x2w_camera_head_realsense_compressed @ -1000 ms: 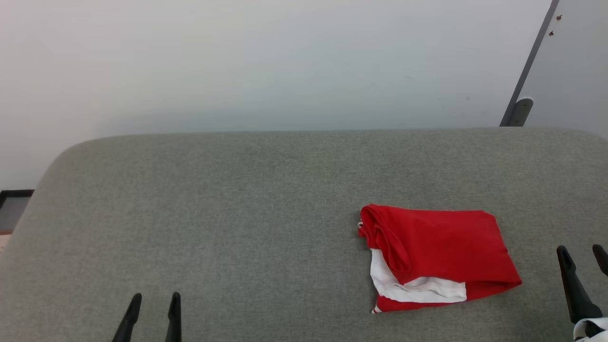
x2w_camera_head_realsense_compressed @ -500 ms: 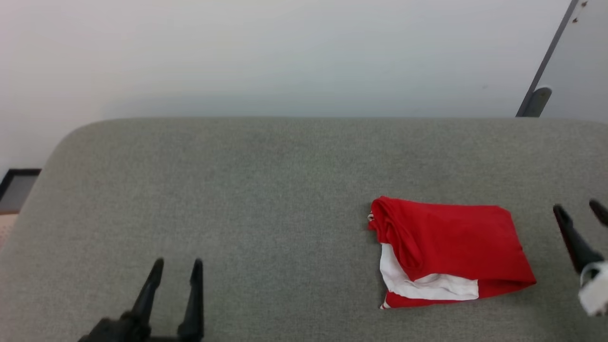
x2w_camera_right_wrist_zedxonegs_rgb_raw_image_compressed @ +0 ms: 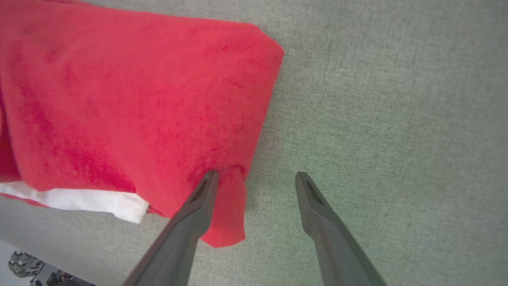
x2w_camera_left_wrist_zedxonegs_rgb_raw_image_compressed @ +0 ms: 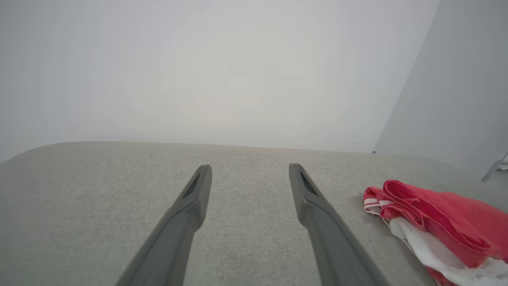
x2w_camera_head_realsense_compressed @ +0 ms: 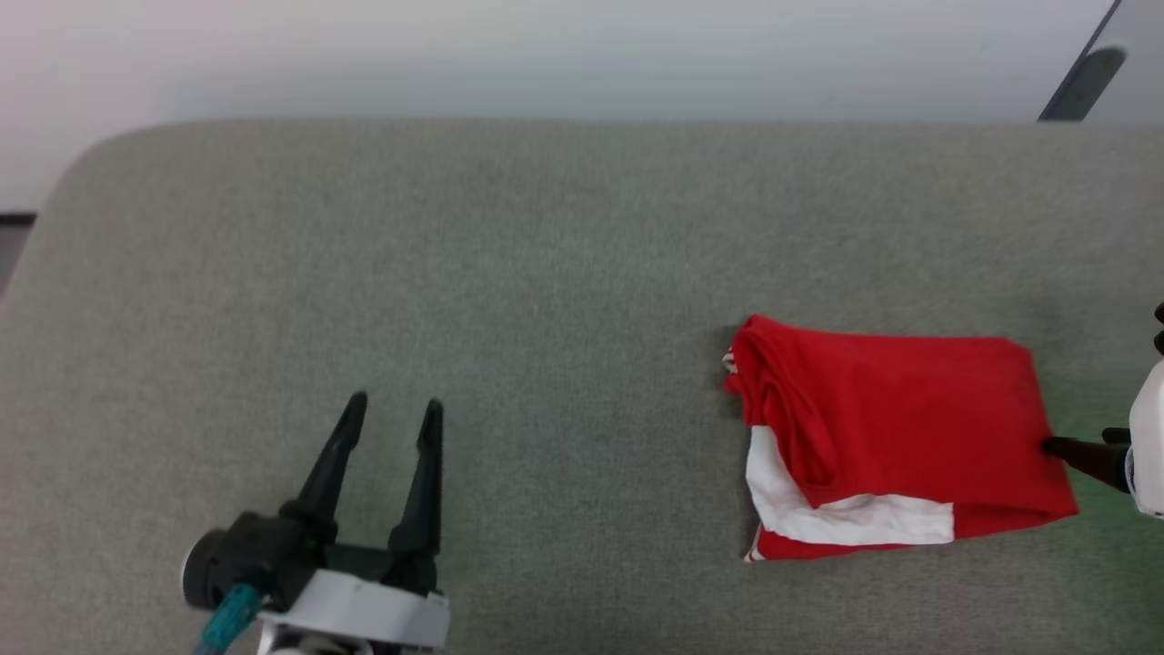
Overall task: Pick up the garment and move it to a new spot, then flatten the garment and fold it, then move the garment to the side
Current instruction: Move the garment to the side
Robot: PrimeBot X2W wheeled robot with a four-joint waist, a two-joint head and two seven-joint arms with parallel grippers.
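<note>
Spanning the whole work area, the grey fabric surface (x2w_camera_head_realsense_compressed: 509, 273) carries the one item of the task and both of my grippers. The garment (x2w_camera_head_realsense_compressed: 896, 428) lies on its right portion as a compact red bundle, with a white panel showing along the near edge and striped trim at the left end. Judged from this layout, the garment is bunched and doubled over itself, not spread flat; whether this is its new spot cannot be determined. Flattening, folding and the final move to the side all appear to remain.

My left gripper (x2w_camera_head_realsense_compressed: 391, 409) sits low on the left, well apart from the garment, jaws spread and holding nothing. My right gripper (x2w_camera_right_wrist_zedxonegs_rgb_raw_image_compressed: 256, 174) is at the garment's right edge, jaws spread, with nothing clamped. In the right wrist view, one fingertip (x2w_camera_right_wrist_zedxonegs_rgb_raw_image_compressed: 208, 180) lies over the red cloth near its lower right corner, while the other sits over bare fabric just beside the edge. Actual contact with the cloth cannot be confirmed.
</note>
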